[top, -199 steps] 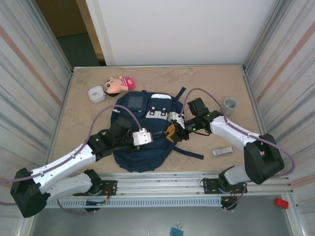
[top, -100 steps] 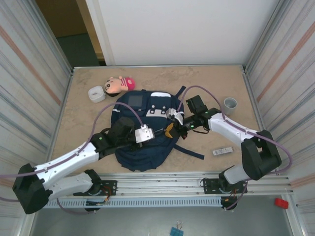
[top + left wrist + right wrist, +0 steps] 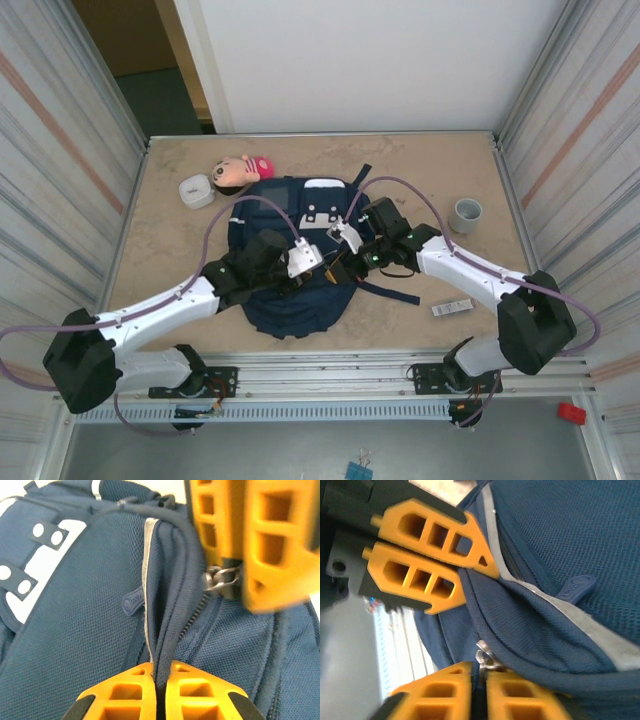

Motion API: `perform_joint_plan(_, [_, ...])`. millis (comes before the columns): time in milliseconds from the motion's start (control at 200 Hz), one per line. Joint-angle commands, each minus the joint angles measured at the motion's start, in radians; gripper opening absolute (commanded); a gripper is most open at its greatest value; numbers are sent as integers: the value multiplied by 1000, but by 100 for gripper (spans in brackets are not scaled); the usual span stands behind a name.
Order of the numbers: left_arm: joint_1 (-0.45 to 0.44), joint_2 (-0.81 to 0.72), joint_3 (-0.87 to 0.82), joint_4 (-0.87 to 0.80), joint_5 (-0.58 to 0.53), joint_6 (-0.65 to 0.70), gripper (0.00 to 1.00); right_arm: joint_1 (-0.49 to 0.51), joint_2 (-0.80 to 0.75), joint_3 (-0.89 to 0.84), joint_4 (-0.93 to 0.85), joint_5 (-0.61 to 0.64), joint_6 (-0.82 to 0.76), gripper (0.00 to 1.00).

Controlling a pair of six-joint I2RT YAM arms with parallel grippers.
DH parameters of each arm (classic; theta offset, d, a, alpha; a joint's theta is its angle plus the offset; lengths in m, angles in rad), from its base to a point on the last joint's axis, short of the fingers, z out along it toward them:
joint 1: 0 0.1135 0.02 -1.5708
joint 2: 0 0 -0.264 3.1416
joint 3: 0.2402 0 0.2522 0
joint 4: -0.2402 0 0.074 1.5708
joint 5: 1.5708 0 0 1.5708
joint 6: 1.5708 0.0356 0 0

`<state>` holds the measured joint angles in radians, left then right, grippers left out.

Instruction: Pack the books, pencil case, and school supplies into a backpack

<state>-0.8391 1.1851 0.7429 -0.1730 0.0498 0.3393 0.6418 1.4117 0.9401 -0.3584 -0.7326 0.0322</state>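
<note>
Both pinching: L pincer (image 3: pixel 161 668) backpack (image 3: pixel 75 605) (R pincer (image 3: pixel 479 672) zip-pull (image 3: pixel 484 658)).

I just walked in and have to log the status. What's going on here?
Both arms are working on the backpack, which lies flat between them. The left gripper is shut on a fold of its fabric beside the zipper. The right gripper is shut on the metal zipper pull. A slim white-and-black bar lies outside the backpack, to its right, not yet packed.
</note>
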Motion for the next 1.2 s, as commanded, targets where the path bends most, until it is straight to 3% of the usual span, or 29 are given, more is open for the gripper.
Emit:
perform_joint_plan(0, [-11, -43, -13, 205, 31, 11, 9, -9, -75, -10, 83, -38, 256, 40])
perform_joint_plan(60, [-11, -75, -40, 214, 45, 36, 9, -53, -96, -15, 71, -44, 408, 51])
perform_joint_plan(110, [-10, -99, -60, 221, 58, 53, 10, -87, -113, -23, 72, -44, 538, 54])
perform_joint_plan(356, [-8, -134, -108, 255, 105, 70, 11, -112, -141, -117, 282, 22, 1000, 51])
perform_joint_plan(661, [-7, -109, -111, 296, 157, 84, 11, -73, -34, -101, 414, 47, 1202, 43])
perform_joint_plan(767, [-6, -110, -109, 290, 171, 90, 12, -64, -14, -109, 428, 82, 1238, 44])
perform_joint_plan(837, [-9, -108, -104, 280, 172, 78, 13, -64, -6, -113, 450, 104, 1262, 28])
perform_joint_plan(877, [-9, -105, -90, 251, 162, 50, 18, -64, -6, -115, 460, 116, 1273, 17])
perform_joint_plan(957, [-15, -107, -37, 138, 117, -39, 36, -62, -19, -125, 470, 142, 1287, 3])
perform_joint_plan(1057, [-41, -124, 24, -3, 42, -250, 48, -64, -33, -127, 475, 148, 1291, 0])
perform_joint_plan(1193, [-120, -175, 75, -208, -162, -661, 54, -59, -56, -126, 470, 160, 1288, 0])
